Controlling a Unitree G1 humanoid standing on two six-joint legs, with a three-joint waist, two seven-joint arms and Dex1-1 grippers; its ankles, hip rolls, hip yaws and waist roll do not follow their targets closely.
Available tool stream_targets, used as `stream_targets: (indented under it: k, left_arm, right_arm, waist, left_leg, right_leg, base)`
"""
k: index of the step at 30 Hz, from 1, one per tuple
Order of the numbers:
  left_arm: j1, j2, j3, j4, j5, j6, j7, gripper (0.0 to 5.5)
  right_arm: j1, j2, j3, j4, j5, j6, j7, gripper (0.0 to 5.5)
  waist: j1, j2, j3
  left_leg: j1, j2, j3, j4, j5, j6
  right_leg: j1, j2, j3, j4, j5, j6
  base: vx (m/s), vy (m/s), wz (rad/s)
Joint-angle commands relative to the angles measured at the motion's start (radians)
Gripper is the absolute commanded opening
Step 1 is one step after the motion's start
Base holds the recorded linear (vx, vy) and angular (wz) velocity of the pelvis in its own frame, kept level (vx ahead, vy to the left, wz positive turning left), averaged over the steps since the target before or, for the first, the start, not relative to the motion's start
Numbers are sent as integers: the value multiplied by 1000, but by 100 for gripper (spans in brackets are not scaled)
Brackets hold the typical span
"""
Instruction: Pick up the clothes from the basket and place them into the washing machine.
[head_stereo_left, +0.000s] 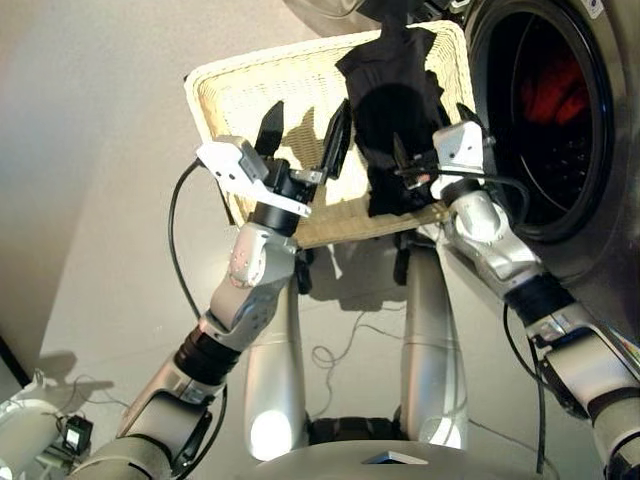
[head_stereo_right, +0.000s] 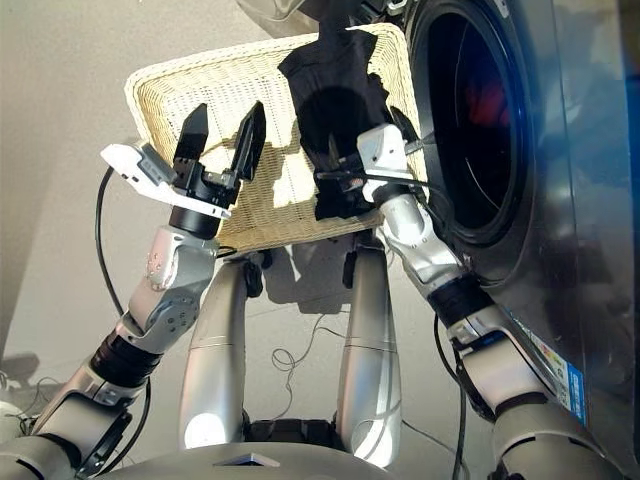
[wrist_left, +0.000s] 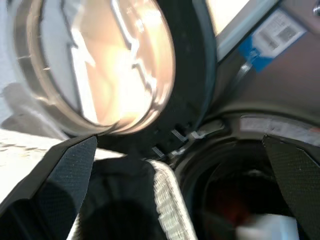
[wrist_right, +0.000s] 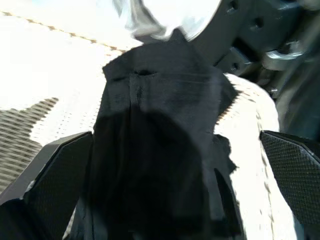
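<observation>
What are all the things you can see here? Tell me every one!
Black garment: one, black, lying in the basket on its washing-machine side.
Basket: one, pale cream wicker, beside the washing machine's opening.
Washing machine: one, dark grey, on the right, door open.
Red cloth: one, red-orange, inside the drum.
Glass door: one, round, black-rimmed, swung open past the basket.
Cables: thin, dark, loose on the grey floor.
Left gripper: one, black fingers, open, over the basket.
Right gripper: one, black fingers, open, over the black garment.
</observation>
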Motion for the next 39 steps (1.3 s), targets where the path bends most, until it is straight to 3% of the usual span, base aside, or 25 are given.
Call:
stream_targets:
  k: [1,11,19,37,38,39]
  left_arm:
    - [-1,6,-4,-139,37,-59,3,550]
    - [-32,-6,-11,-140,39,-53,16,550]
    - [-67,1,-14,-142,59,-49,33,550]
    - [-99,10,-18,-145,70,-40,43,550]
    - [-98,13,-18,-148,70,-40,42,550]
    - [-99,14,-19,-148,70,-39,42,550]
  right_arm:
    - [-68,33,1,40,3,-14,-25,550]
    - [-235,117,15,442,13,38,-15,550]
    - [-288,138,3,630,6,61,-7,550]
    - [-354,152,0,748,10,82,11,550]
    - [-356,150,3,746,9,82,12,403]
    - [-355,148,4,743,9,80,9,0]
  waist:
    - [45,18,-17]
    - [75,41,-17]
    - [85,56,-17]
    - [94,79,-17]
    - [93,77,-17]
    - [93,75,-17]
  left_leg:
    - [-41,40,-22,54,-8,-34]
    - [-104,36,-25,84,-10,-37]
    - [-142,35,-29,110,-20,-34]
    - [-179,25,-23,125,-22,-28]
    - [-181,25,-24,128,-23,-28]
    - [-182,25,-24,130,-24,-28]
  right_leg:
    - [26,-10,30,65,-93,59]
    - [-33,-6,16,89,-96,56]
    - [-71,-7,8,118,-105,59]
    - [-116,-6,4,135,-109,57]
    - [-118,-6,3,137,-110,56]
    - [-120,-6,1,138,-112,56]
  base:
    - [0,0,0]
    - [0,0,0]
    - [0,0,0]
    - [0,0,0]
    - [0,0,0]
    - [0,0,0]
